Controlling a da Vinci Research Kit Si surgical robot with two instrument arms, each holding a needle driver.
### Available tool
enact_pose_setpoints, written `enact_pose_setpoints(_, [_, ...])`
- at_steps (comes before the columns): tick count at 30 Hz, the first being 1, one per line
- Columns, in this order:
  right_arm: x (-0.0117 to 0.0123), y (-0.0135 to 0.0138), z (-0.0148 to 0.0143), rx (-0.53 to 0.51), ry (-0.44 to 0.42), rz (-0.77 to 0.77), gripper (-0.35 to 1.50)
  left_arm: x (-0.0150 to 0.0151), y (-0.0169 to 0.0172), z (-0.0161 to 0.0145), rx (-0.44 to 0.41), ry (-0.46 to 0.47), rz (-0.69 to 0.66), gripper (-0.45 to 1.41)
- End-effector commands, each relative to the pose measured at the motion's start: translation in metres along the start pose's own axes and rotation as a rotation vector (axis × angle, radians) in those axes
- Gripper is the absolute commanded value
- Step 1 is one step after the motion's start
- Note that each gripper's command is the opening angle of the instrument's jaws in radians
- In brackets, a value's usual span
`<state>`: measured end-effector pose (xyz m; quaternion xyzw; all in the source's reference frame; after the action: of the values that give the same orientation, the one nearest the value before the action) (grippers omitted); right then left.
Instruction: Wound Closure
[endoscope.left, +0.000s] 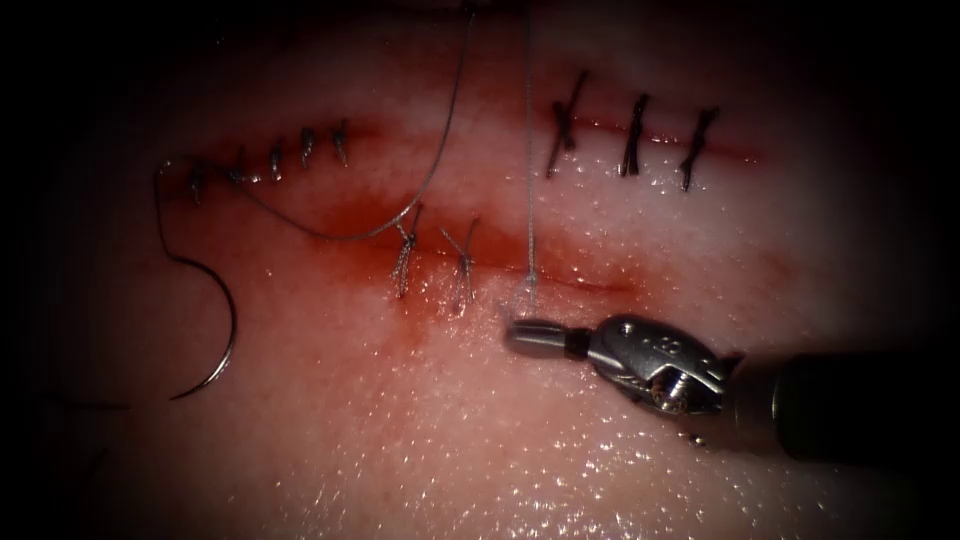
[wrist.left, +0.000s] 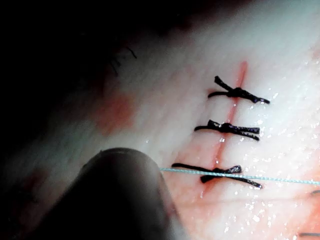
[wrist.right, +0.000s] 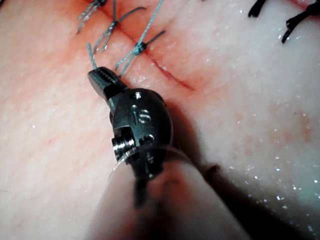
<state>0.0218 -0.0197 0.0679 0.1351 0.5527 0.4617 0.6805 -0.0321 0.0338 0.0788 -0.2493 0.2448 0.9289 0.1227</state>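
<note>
Endoscope above and in front; wrist cameras close over tissue (endoscope.left: 400, 440)

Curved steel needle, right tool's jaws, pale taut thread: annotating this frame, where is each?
Curved steel needle (endoscope.left: 222, 300): endoscope view, mid-curve, lying free on tissue.
Right tool's jaws (endoscope.left: 528, 335): endoscope view, tip at thread's end.
Pale taut thread (endoscope.left: 529, 180): endoscope view, mid-strand.

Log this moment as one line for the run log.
right end effector: shut on thread near cut | needle: free on tissue, left, unheld | left end effector: unseen

- The tissue (endoscope.left: 420, 440) is looking wet and glossy.
- The right claw (endoscope.left: 530, 335) is showing smooth, shiny metal.
- The needle (endoscope.left: 215, 320) is gleaming like thin, dark metal.
</note>
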Motion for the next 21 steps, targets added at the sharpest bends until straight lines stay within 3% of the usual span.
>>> enact_pose_setpoints(1, [-0.0009,-0.0001,0.0006,-0.007,0.008,0.002,-0.35,0.0002,-0.0002,0.0006,0.006,0.009,0.001,-0.45])
enact_pose_setpoints(9, [-0.0020,-0.0004,0.0014,-0.011,0.020,-0.008,-0.35,0.0004,-0.0026,0.0011,0.037,-0.022,0.047,-0.45])
enact_pose_setpoints(14, [-0.0044,-0.0015,0.0013,0.054,-0.084,0.038,-0.35,0.0013,-0.0020,0.0027,0.049,-0.019,0.068,-0.45])
enact_pose_setpoints(21, [-0.0056,-0.0043,0.0005,0.101,-0.137,0.075,-0.35,0.0018,-0.0020,0.0035,0.071,-0.013,0.096,-0.45])
